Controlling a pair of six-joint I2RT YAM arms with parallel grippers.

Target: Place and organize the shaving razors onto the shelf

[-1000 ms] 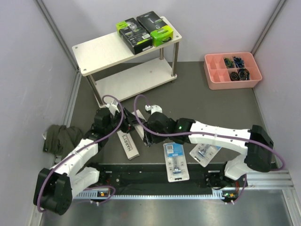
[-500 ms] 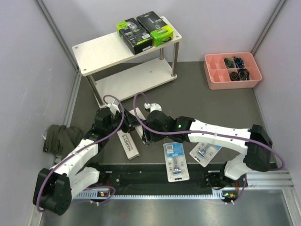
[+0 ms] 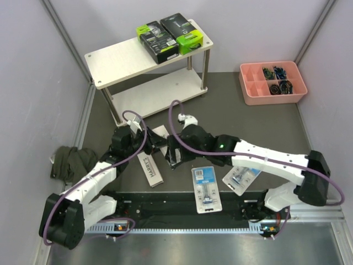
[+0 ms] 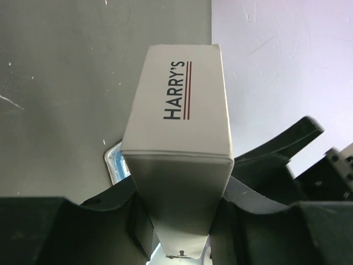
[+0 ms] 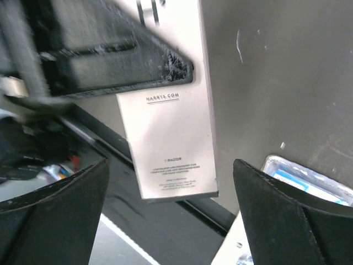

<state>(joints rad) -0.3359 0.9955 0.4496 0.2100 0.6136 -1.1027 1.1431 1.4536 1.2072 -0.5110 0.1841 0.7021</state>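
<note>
Dark table (image 3: 231, 116) with shelf (image 3: 121, 61), tray (image 3: 273, 98), razor packs (image 3: 205, 187)

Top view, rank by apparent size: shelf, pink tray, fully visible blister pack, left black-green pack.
1. shelf
2. pink tray
3. blister pack and black-green pack look about equal. The black-green pack sits higher, nearer the camera, so no ranking.

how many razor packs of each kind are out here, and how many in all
black and lime-green packs: 2
white Harry's boxes: 2
clear blister packs with blue cards: 2
total: 6
</note>
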